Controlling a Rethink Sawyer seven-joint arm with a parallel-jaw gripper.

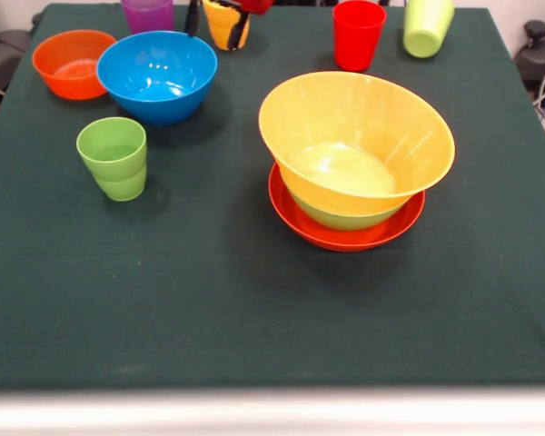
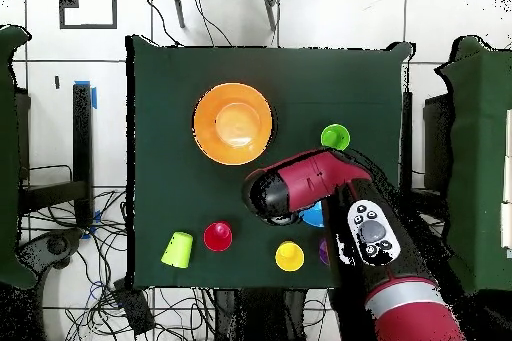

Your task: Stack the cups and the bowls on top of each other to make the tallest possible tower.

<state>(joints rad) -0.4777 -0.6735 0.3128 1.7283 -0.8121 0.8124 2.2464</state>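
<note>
Cloth of dark green covers the bench (image 1: 254,318), and its near half lies bare from edge to edge. Beyond that open strip stands the tower (image 1: 354,163): a large glossy orange-yellow plastic bowl (image 1: 356,136) nested in a green plastic bowl (image 1: 345,218), both sitting in a wide red-orange plastic bowl (image 1: 345,232). Well apart to one side is a light green plastic tumbler (image 1: 114,157), upright. Farther back, a blue glossy bowl (image 1: 156,74) touches a small orange bowl (image 1: 73,64), making five bowls. Along the far edge are four more cups: a purple tumbler (image 1: 147,14), a yellow tumbler (image 1: 225,25), a red tumbler (image 1: 358,34) and a second light green tumbler (image 1: 427,25) lying tipped over. The end effector (image 1: 232,18) hangs above the table near the blue bowl, dark fingers wide open and holding nothing.
</note>
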